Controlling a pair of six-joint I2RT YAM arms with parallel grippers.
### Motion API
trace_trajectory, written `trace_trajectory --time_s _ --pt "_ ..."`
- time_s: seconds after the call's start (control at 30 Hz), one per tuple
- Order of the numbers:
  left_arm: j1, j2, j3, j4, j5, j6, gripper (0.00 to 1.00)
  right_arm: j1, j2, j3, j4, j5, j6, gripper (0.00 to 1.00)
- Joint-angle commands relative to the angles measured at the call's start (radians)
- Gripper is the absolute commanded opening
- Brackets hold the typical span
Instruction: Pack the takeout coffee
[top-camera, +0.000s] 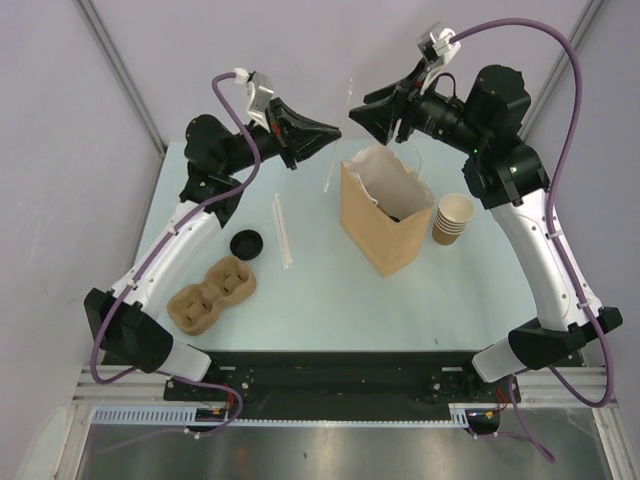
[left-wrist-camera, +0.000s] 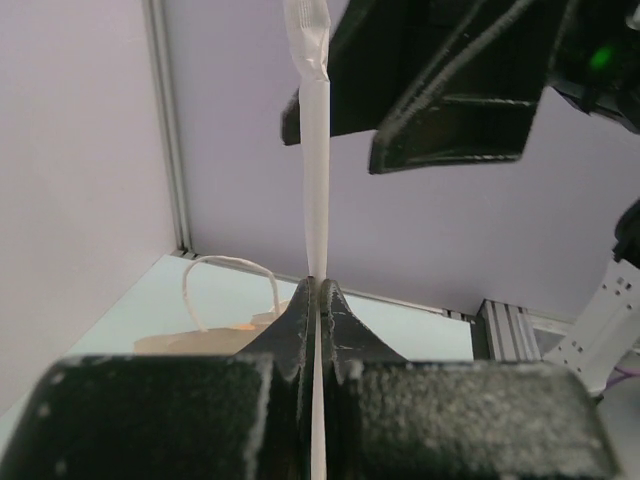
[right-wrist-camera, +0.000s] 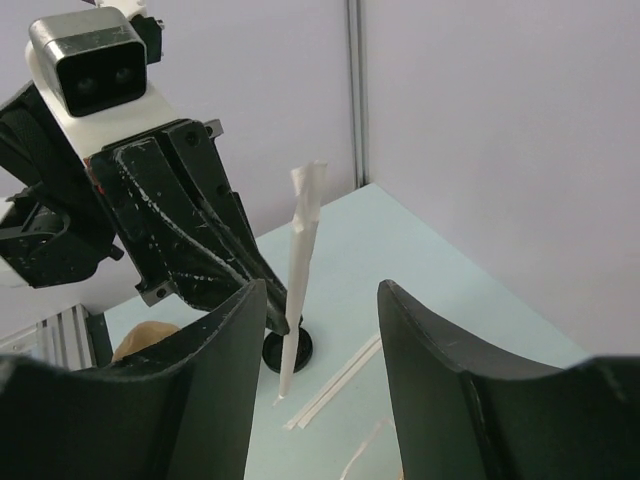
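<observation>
My left gripper (top-camera: 336, 133) is shut on a white paper-wrapped straw (top-camera: 329, 176) and holds it upright above the back of the table. From the left wrist, the straw (left-wrist-camera: 316, 160) rises out of the pinched tips (left-wrist-camera: 318, 286). My right gripper (top-camera: 354, 115) faces it from the right, open, its jaws apart just short of the straw (right-wrist-camera: 300, 255). The brown paper bag (top-camera: 372, 228) stands open just below both grippers. A dark shape shows inside it; I cannot tell whether that is the takeout coffee.
A stack of lidless tan cups (top-camera: 452, 218) stands right of the bag. A loose black lid (top-camera: 245, 243), a pulp carrier tray (top-camera: 212, 292) and two wrapped straws (top-camera: 283, 230) lie on the left half of the table. Walls close in behind.
</observation>
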Motion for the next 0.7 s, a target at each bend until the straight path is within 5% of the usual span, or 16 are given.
trace_trajectory --time_s 0.0,0.2,0.5,0.67 --pt "-0.013 -0.021 0.005 0.105 0.139 0.025 0.0 0.019 -0.016 0.058 0.007 -0.015 0.013 0.53" --pt "-0.027 0.012 0.056 0.074 0.194 0.05 0.0 0.025 -0.019 0.077 -0.012 -0.01 -0.007 0.5" --pt "-0.03 0.033 0.076 0.045 0.217 0.083 0.0 0.015 -0.033 0.095 -0.074 -0.013 -0.039 0.3" --pt "-0.032 0.053 0.103 0.027 0.227 0.1 0.0 0.007 -0.045 0.097 -0.119 -0.013 -0.045 0.0"
